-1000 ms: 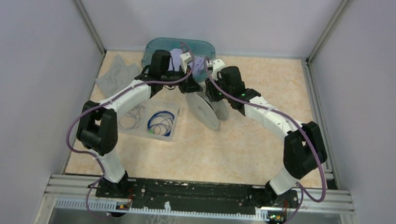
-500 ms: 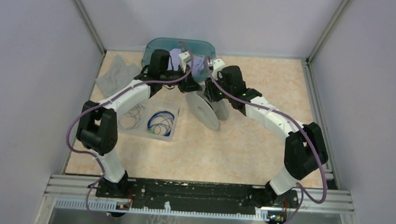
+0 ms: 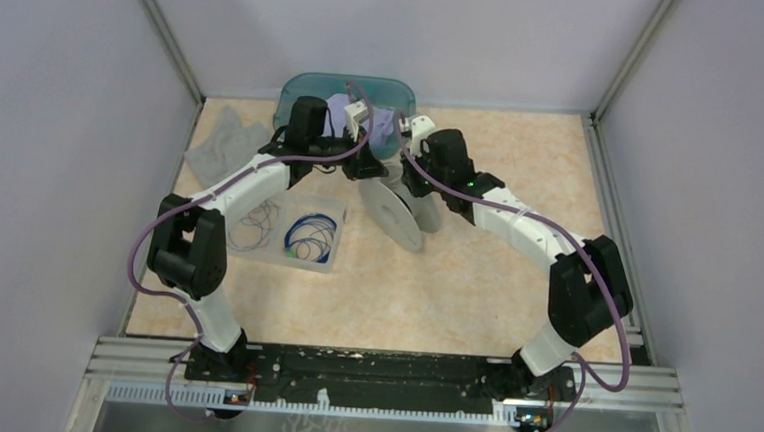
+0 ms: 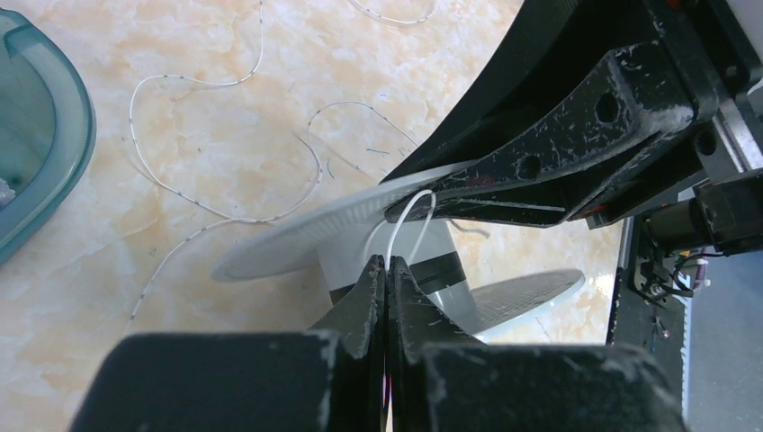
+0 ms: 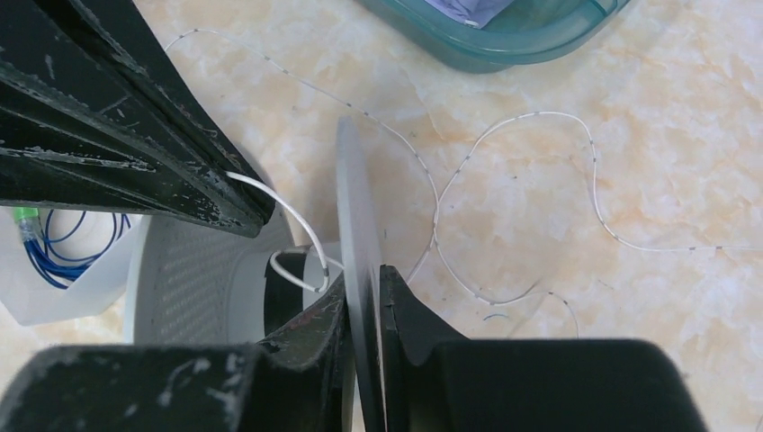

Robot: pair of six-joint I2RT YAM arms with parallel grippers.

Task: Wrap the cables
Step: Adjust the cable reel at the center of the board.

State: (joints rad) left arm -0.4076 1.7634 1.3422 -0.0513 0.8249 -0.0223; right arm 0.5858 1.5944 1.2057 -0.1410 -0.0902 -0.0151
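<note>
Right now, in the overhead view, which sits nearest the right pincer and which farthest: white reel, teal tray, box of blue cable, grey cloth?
1. White reel: centre, pinched in the right pincer.
2. Teal tray: just behind it.
3. Box of blue cable: to the left, nearer the bases.
4. Grey cloth: far left.

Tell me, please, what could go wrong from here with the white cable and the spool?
1. The left gripper pinches the thin white cable only at its fingertips; a pull could slip it out.
2. The right gripper holds the spool only by one thin flange edge; the spool might tilt or twist free.
3. More white cable lies in loose curls on the table; it may tangle or snag when drawn in.
</note>
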